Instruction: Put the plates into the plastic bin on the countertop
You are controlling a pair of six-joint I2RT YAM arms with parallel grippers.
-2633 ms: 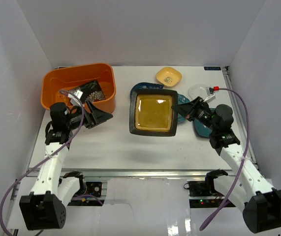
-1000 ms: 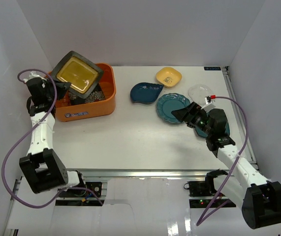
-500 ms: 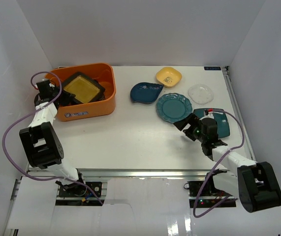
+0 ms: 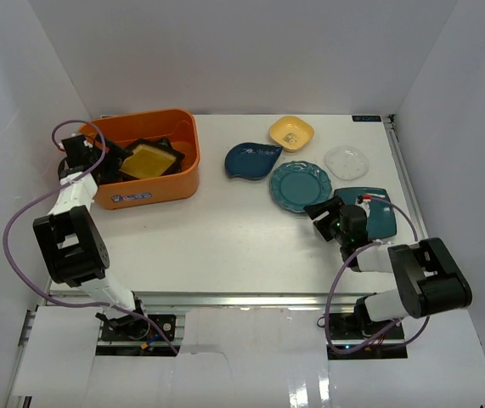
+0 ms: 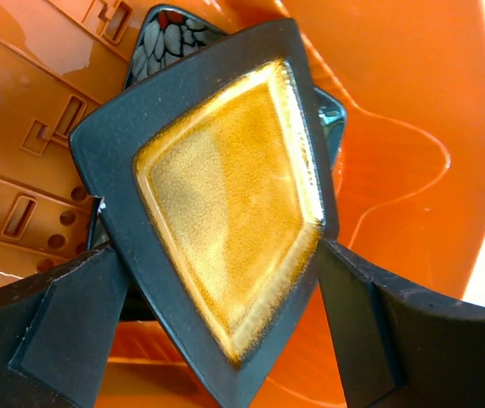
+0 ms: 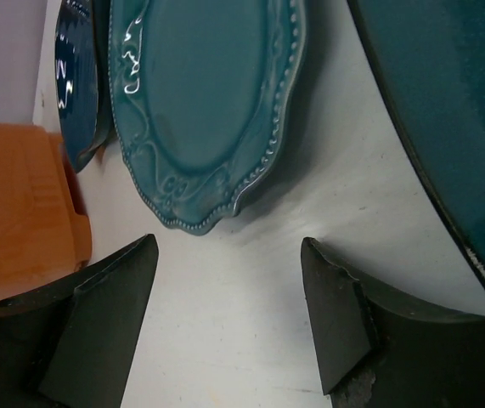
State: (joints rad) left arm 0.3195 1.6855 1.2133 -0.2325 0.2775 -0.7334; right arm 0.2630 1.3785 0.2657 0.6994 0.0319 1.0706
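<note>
1. Countertop (image 4: 225,246): carries the bin at its far left and five loose plates on its right half.
2. Bin (image 4: 153,194): orange tub, now holding two plates. One second ago the second of them was held tilted above the rim. Half a second ago it was inside, and now it sits lower.
3. Amber plate (image 4: 150,159): dark and square, lying tilted inside the bin on top of the flowered plate (image 5: 161,38), which shows at more than one corner. Judgement: this delivery is all but done and the plate is already released.
4. Round teal plate (image 4: 300,184), square teal plate (image 4: 376,212) and leaf plate (image 4: 253,159): all on the countertop, untouched and in the same places throughout.
5. Clear dish (image 4: 346,160) and yellow dish (image 4: 290,131): far right area, also unmoved. Judgement: five of seven are left to do.
6. Left gripper (image 5: 225,340): reaching into the bin, fingers spread wide either side of the amber plate's near corner. They have let go of the plate.
7. Right gripper (image 6: 225,314): fingers wide with nothing between them, low over the countertop between the round and square teal plates. The arm has folded back toward its base. Judgement: it is placed to take either plate next.
</note>
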